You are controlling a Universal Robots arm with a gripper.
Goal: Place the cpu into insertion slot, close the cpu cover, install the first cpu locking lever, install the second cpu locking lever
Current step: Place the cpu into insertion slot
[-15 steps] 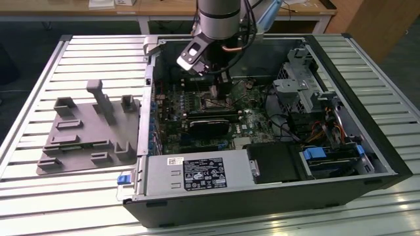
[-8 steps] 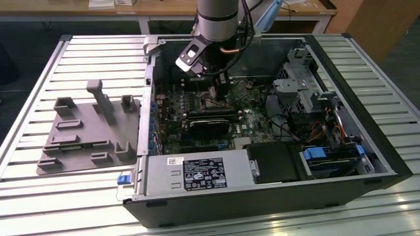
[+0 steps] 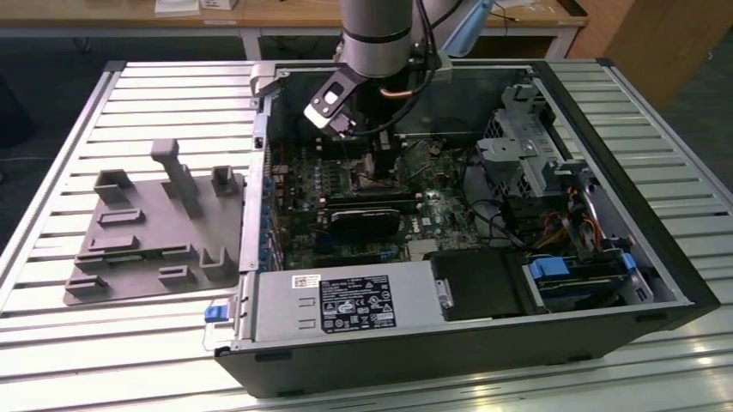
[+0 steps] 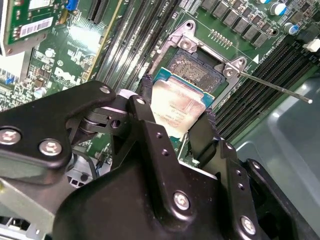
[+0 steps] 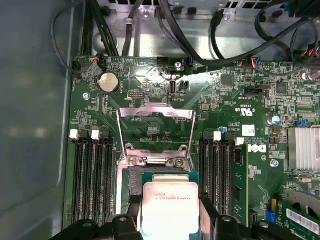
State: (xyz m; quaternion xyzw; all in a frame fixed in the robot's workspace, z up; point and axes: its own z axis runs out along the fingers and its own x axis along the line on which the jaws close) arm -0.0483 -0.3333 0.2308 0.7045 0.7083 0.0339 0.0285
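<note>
the end effector (image 4: 178, 103) is clamped on the cpu (image 4: 182, 97), with one black finger (image 4: 145, 97) on each of two opposite edges and the pale metal top facing up. the chip sits over the insertion slot (image 4: 194, 69) without covering it. in both wrist views a strip of the dark contact field shows past the chip's free edge. i cannot tell whether the chip touches the socket rim.

the cpu cover (image 5: 155, 113) is swung up on its hinge at the far side of the socket, and green motherboard (image 5: 235, 95) shows through its square opening. a locking lever (image 4: 275, 88) is thrown outward as a thin rod across the black memory slots (image 5: 92, 180), well off the socket.

room is tight sideways, because the memory slots run along both flanks of the socket just beside the fingers. over the socket itself nothing stands in the way. black cables (image 5: 200, 35) cross the board edge beyond the cover, near the case wall.

in the exterior view the arm reaches down into the open computer case (image 3: 458, 360), which lies on a slatted metal desk (image 3: 137, 86). a grey fixture tray (image 3: 149, 232) lies on the desk towards the exterior view's left, just beside the case.
</note>
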